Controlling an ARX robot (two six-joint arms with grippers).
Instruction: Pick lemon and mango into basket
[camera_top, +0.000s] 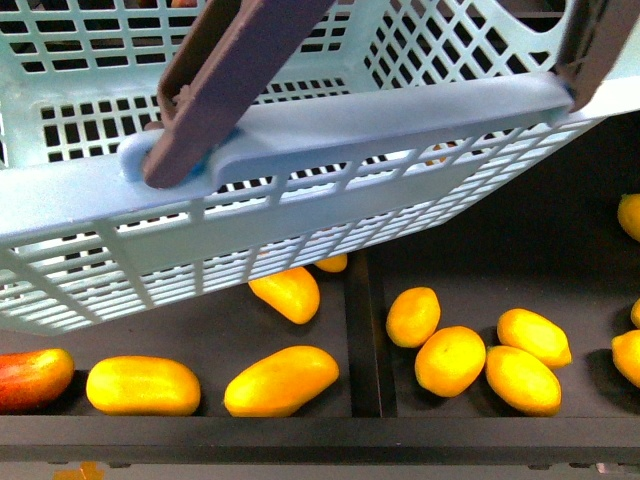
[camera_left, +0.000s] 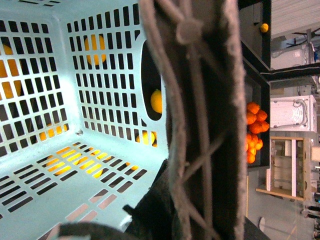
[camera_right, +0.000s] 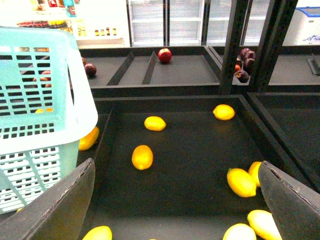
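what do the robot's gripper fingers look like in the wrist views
Right gripper: two broad, matte dark grey fingers with rounded tips, no markings or cables visible. Left gripper: only a blurred black bulk shows; its shape is unclear.

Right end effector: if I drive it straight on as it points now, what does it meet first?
Probably the bare black shelf floor: the open right end effector frames a fruit-free patch. The nearest lemon sits just off that line, toward the basket. Depth is unclear.
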